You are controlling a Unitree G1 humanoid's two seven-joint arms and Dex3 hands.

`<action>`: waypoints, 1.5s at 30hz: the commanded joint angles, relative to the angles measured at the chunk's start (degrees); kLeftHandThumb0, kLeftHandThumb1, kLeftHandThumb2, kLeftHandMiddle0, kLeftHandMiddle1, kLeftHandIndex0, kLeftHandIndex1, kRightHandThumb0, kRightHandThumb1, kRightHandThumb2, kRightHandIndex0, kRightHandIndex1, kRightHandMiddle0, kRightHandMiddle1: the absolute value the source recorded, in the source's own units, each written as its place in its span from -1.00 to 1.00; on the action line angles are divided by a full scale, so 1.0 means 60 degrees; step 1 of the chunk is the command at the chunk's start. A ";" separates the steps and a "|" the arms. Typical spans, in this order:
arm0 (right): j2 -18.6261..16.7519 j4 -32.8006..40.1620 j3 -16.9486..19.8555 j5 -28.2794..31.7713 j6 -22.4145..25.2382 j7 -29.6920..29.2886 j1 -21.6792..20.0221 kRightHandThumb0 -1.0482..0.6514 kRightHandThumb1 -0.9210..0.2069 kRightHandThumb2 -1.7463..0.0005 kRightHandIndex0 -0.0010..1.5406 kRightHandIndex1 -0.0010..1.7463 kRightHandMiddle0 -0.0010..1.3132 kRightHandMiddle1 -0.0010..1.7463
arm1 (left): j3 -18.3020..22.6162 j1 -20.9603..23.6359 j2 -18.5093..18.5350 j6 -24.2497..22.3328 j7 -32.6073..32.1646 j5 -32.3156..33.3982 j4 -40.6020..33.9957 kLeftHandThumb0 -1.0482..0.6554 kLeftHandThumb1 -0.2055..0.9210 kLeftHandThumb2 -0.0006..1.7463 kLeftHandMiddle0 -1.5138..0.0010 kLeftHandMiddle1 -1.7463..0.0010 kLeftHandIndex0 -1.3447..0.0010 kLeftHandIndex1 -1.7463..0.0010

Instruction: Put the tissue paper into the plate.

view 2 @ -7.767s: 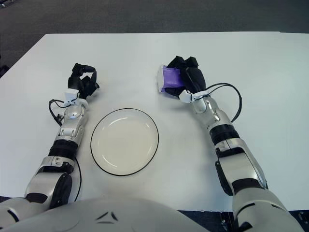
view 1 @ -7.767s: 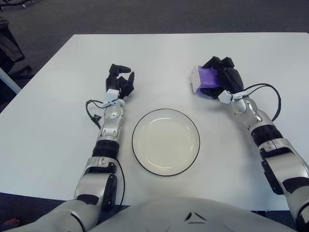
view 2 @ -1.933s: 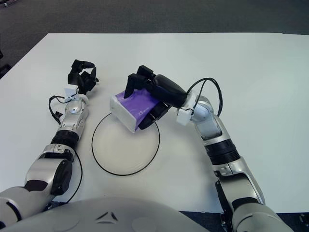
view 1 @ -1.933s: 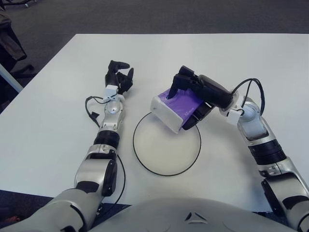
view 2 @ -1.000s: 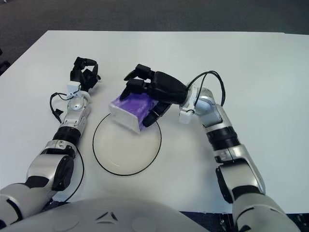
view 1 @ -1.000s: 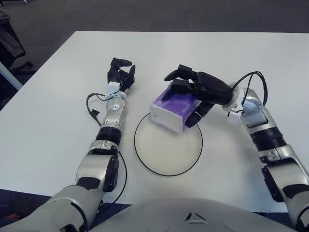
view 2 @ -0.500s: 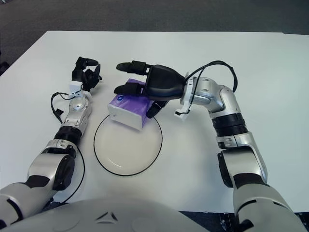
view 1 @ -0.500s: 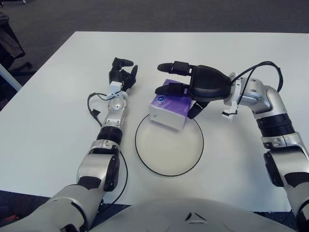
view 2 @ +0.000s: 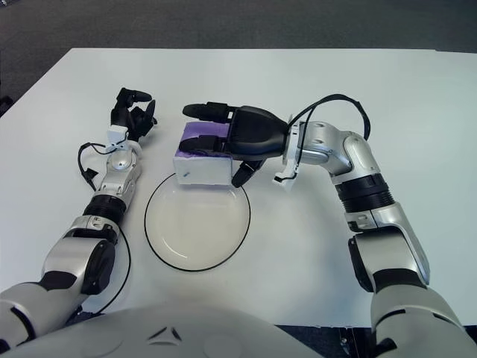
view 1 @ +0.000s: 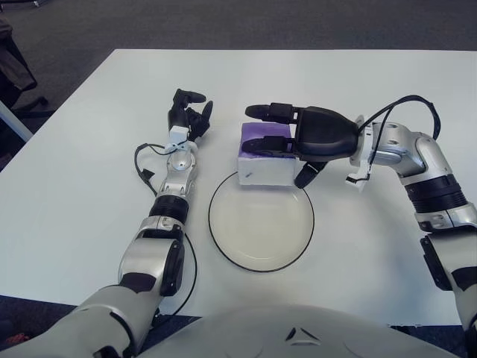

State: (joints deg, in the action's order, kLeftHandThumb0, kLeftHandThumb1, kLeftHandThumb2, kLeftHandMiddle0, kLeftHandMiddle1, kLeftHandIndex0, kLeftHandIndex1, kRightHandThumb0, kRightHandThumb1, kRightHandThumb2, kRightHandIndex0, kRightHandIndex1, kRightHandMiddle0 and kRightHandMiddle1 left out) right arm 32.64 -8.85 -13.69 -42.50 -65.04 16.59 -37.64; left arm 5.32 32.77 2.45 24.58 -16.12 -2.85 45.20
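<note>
No words, numbers or signs can be read anywhere. The purple and white tissue box [view 1: 262,156] shows no letters that can be made out.

Evenly and brightly lit from overhead, with the white table [view 1: 89,186] near blown out yet free of hard glare. Only soft, short shadows under the right hand [view 1: 298,138] and the tissue box [view 1: 264,158], and a faint one along the plate [view 1: 223,246] rim. Dark, dim floor [view 1: 223,22] beyond the far edge. Sharp throughout, no motion blur. Slight bending of the table edges toward the corners.
</note>
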 commanded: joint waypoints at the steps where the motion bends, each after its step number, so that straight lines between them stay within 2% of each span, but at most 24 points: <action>1: 0.0149 0.0170 -0.0070 0.0181 -0.0053 -0.0168 -0.0149 -0.48 -1.00 0.21 -0.70 -1.00 -0.66 -0.94 | -0.0135 -0.0980 -0.0269 -0.0110 -0.0077 -0.0165 0.0570 -0.20 0.93 -0.56 -0.01 -1.00 0.37 -0.77; 24: 0.0407 0.0399 -0.0170 0.0384 0.0103 -0.0089 -0.0133 -0.44 -1.00 0.21 -0.69 -0.99 -0.63 -0.95 | -0.0139 -0.0971 -0.0248 -0.0013 -0.0070 -0.0176 0.0661 -0.20 0.90 -0.51 -0.04 -1.00 0.38 -0.79; 32: 0.0460 0.0329 -0.0239 0.0529 0.0385 0.0041 -0.0142 -0.33 -1.00 0.31 -0.64 -0.98 -0.61 -0.95 | -0.0164 -0.1016 -0.0244 -0.0058 -0.0080 -0.0200 0.0569 -0.20 0.89 -0.49 -0.04 -1.00 0.39 -0.79; 38: 0.0462 0.0329 -0.0275 0.0726 0.0592 0.0007 -0.0040 -0.27 -1.00 0.36 -0.57 -0.97 -0.59 -0.95 | -0.0156 -0.1034 -0.0240 -0.0131 -0.0008 -0.0153 0.0499 -0.20 0.84 -0.41 -0.05 -1.00 0.41 -0.83; 45: 0.0480 0.0315 -0.0254 0.0779 0.0575 -0.0129 0.0112 -0.22 -1.00 0.40 -0.50 -0.96 -0.55 -0.94 | -0.0153 -0.1104 -0.0270 -0.0235 0.0082 -0.0098 0.0345 -0.20 0.81 -0.37 -0.06 -1.00 0.43 -0.85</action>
State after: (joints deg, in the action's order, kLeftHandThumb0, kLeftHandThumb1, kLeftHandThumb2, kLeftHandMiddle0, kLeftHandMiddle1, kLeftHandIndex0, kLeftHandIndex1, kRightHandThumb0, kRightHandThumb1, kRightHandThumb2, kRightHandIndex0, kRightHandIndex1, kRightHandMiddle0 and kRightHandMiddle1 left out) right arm 35.11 -7.16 -15.12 -38.73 -61.65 16.46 -37.40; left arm 5.15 32.49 2.40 23.99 -15.97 -2.92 44.61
